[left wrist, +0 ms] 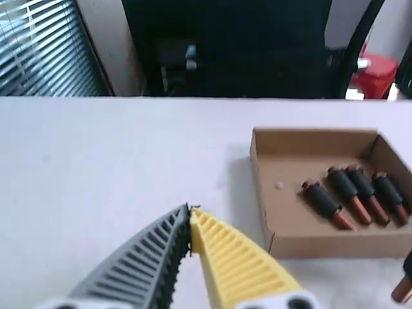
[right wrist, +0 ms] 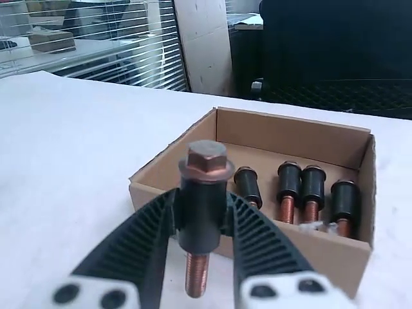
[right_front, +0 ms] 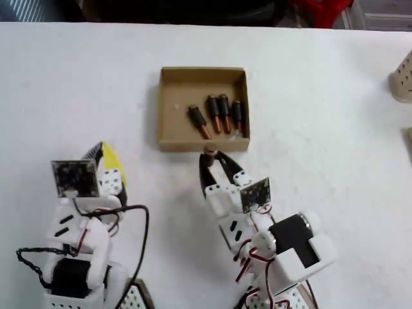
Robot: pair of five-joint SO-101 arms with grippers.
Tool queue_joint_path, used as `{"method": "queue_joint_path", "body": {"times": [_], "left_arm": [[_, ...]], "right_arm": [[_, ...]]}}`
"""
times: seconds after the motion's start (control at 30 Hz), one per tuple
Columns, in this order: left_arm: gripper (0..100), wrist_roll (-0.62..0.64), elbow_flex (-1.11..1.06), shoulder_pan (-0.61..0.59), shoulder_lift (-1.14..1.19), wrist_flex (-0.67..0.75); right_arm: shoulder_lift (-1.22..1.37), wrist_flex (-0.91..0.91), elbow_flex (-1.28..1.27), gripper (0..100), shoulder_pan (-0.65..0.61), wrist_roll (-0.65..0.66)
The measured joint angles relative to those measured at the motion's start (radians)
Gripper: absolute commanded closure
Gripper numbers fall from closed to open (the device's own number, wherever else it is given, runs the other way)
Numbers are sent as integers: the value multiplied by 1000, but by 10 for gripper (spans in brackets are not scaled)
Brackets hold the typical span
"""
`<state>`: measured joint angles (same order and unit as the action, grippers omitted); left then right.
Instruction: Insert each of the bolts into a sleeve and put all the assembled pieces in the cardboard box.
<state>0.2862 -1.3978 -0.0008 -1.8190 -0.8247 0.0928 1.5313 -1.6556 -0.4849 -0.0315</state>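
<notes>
Currently, the cardboard box (right_front: 172, 122), upper centre of the high view, holds four assembled pieces (right_front: 219, 114). My right pincer (right_front: 211, 156), just below its near wall, clamps a fifth sleeved bolt (right wrist: 203, 212), head up, apparently for placing. My left pincer (left wrist: 190, 219) is closed and empty.

High view fixed above the near edge of the worktop (right_front: 335, 96), looking down toward the far edge, left wrist view low behind the left hand (left wrist: 190, 219), facing the far edge, right wrist view behind the right hand (right wrist: 201, 199), close to the cardboard box (right wrist: 290, 138), shared by all three
</notes>
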Motion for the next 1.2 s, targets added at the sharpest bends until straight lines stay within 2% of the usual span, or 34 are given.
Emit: {"method": "queue_joint_path", "body": {"times": [0.13, 0.27, 0.4, 0.57, 0.73, 0.9, 1.2], "left_arm": [[977, -153, -83, 2, -2, -92], [977, -230, -170, -55, -2, -110], [977, -284, -282, -157, -2, -89], [977, -334, -295, -285, -2, -86], [977, -364, -296, -304, -2, -224], [977, -385, -296, -304, -2, -258], [978, -385, -296, -304, -2, -299]], "right_arm": [[-28, 0, -6, 982, 17, 0], [-97, -20, -21, 982, 52, 0], [-172, -124, -23, 982, 63, 0], [-298, -272, -23, 982, 63, 0], [-477, -456, -21, 982, 87, 0], [-715, -753, 11, 982, 81, 0], [-1091, -1539, 245, 981, 84, 0]]}}
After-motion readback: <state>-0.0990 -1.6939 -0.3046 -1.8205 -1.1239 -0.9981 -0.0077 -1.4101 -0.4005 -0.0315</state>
